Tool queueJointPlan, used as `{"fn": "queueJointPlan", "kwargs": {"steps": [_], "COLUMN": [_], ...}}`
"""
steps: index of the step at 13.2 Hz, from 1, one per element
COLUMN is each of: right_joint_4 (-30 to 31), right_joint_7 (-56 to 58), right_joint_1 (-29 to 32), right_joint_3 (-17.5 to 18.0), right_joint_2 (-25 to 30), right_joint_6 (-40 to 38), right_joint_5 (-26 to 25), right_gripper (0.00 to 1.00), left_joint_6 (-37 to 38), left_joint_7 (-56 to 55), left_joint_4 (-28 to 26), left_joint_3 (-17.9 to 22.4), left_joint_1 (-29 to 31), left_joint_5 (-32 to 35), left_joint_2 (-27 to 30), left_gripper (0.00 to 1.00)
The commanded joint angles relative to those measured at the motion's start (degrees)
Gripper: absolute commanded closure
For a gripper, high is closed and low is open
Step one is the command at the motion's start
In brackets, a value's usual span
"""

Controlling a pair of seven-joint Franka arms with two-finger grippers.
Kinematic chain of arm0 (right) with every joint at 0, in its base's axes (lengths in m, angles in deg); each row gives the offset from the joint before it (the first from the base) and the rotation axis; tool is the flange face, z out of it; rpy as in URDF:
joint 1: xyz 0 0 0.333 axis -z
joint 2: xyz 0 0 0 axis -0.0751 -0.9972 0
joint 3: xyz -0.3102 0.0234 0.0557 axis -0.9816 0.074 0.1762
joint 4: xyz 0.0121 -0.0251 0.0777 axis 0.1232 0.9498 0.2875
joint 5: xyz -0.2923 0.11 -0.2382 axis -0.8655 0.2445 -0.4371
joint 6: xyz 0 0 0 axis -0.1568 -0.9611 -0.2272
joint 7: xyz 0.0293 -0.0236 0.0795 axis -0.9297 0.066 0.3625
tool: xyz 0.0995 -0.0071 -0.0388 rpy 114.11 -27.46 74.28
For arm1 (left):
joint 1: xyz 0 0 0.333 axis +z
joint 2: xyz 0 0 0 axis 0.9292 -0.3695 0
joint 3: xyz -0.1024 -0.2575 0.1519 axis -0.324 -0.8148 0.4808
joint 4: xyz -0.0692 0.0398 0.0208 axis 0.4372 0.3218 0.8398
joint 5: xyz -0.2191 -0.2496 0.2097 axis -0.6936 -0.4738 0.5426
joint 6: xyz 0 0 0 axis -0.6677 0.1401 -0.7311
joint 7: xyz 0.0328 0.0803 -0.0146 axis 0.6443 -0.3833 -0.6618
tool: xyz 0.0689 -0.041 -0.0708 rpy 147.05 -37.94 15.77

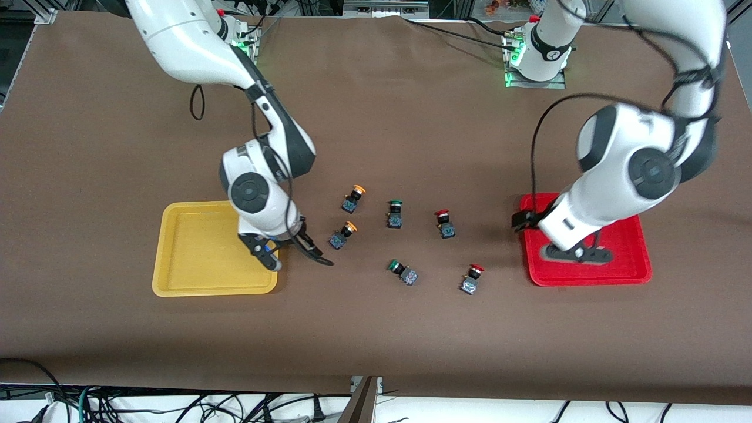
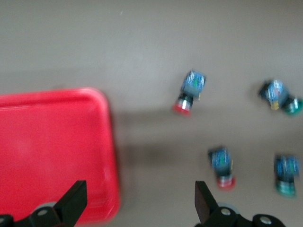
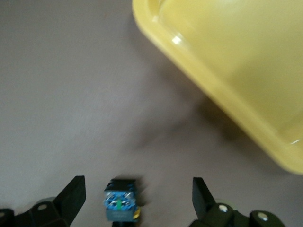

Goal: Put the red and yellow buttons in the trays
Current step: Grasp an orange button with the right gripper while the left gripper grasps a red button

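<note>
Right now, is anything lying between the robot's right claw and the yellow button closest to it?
No. In the front view, only bare brown table separates the open right gripper from the yellow button.

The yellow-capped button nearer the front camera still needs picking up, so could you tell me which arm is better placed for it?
The right arm. Its open right claw hangs between the yellow tray and that yellow-capped button, which shows between its fingers in the right wrist view. The left claw is open over the red tray edge.
</note>
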Motion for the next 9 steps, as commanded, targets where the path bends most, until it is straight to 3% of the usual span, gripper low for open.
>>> {"fn": "queueJointPlan", "kwargs": {"steps": [1,4,7,8,9], "right_joint_4": [-1.78,-1.87,-1.87,-1.87,-1.87], "right_joint_7": [-2.46,-2.37,-2.46,-2.46,-2.11], "right_joint_1": [-3.13,-4.90,-5.52,-5.52,-5.52], "right_joint_3": [-0.44,-0.62,-0.62,-0.62,-0.62], "right_joint_2": [-2.27,-4.73,-5.88,-6.14,-6.14], "right_joint_6": [2.12,3.00,5.72,6.42,6.69], "right_joint_5": [0.08,-0.36,-0.19,-0.27,-0.45], "right_gripper": [0.00,0.00,0.01,0.27,0.70], "left_joint_6": [-12.64,-29.79,-38.62,-38.80,-38.81], "left_joint_7": [-4.06,-0.56,5.24,7.61,9.46], "left_joint_4": [1.97,2.15,1.10,1.36,1.19], "left_joint_3": [0.33,0.33,0.33,0.33,0.33], "left_joint_1": [-3.98,-4.87,-5.13,-5.14,-5.05], "left_joint_5": [-0.22,2.07,2.68,2.86,2.95], "left_joint_2": [-8.19,-16.37,-20.60,-21.57,-21.67], "left_gripper": [0.00,0.00,0.00,0.02,0.53]}}
